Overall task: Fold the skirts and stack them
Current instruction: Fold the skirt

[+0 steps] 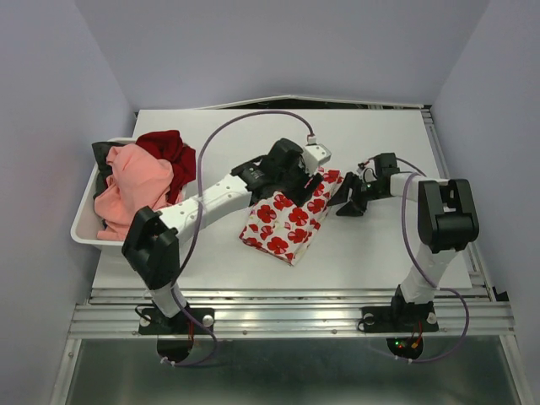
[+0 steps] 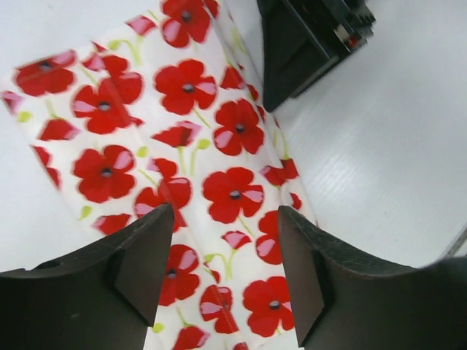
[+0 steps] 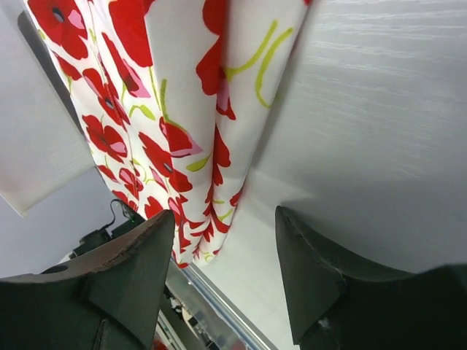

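Observation:
The white skirt with red flower print (image 1: 288, 218) lies folded in the middle of the table; it also shows in the left wrist view (image 2: 182, 146) and the right wrist view (image 3: 168, 95). My left gripper (image 1: 297, 179) hovers over its far end, jaws open and empty (image 2: 226, 233). My right gripper (image 1: 348, 198) is open and empty beside the skirt's right edge (image 3: 226, 248). The salmon-pink skirt (image 1: 133, 187) lies in the bin at the left.
A white bin (image 1: 84, 229) at the table's left edge holds the pink skirt, a dark red garment (image 1: 171, 152) and a black one (image 1: 103, 157). Metal rails (image 1: 287, 316) run along the table's near edge.

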`<state>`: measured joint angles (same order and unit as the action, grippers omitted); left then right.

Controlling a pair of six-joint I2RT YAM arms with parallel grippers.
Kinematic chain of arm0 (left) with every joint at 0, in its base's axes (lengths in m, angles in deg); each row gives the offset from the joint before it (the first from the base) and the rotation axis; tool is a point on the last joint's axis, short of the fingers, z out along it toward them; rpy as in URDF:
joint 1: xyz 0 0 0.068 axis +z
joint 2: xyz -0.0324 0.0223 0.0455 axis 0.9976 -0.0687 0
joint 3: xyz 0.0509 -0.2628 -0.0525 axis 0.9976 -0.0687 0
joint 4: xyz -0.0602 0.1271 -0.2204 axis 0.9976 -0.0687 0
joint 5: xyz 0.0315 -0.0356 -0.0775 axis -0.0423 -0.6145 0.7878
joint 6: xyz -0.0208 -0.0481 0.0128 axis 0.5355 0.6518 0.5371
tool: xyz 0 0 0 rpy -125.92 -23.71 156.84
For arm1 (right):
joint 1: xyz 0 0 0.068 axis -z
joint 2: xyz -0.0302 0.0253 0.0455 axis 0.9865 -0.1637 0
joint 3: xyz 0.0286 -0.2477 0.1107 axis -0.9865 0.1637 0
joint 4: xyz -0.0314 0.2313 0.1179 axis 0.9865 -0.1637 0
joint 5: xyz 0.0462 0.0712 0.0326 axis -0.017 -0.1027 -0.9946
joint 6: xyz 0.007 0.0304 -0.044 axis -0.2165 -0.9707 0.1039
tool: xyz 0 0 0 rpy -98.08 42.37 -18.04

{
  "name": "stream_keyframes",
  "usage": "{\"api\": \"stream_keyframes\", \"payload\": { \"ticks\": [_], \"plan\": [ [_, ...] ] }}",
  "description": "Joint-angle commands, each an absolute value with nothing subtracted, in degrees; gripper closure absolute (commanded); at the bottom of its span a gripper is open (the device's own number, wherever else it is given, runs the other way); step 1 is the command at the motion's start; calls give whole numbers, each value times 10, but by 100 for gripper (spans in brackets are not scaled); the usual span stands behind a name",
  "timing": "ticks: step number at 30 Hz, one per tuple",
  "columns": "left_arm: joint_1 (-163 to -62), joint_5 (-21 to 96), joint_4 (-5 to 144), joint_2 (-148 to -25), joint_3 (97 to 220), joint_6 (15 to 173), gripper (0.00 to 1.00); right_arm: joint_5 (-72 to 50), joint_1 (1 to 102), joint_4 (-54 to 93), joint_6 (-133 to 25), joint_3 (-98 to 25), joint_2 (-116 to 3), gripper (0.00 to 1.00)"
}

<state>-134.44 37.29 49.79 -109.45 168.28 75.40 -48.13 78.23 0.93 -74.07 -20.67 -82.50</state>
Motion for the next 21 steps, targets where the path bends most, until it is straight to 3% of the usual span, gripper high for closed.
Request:
{"api": "stream_keyframes", "payload": {
  "ticks": [1,8,11,15,16,21],
  "plan": [
    [-1298,384,502,-1039,1638,708,27,-445,741,10,-745,-210,-834,36],
    [-1226,382,502,-968,1556,690,25,-406,710,3,-745,-257,-899,37],
    [-1223,377,501,-945,1527,674,26,-371,710,-32,-713,-277,-926,48],
    [-1223,391,510,-898,1468,626,31,-304,710,-94,-642,-323,-946,93],
    [-1223,396,511,-892,1458,614,32,-286,710,-105,-608,-350,-951,99],
    [-1231,427,531,-845,1385,521,36,-228,722,-132,-535,-412,-967,99]
  ]
}}
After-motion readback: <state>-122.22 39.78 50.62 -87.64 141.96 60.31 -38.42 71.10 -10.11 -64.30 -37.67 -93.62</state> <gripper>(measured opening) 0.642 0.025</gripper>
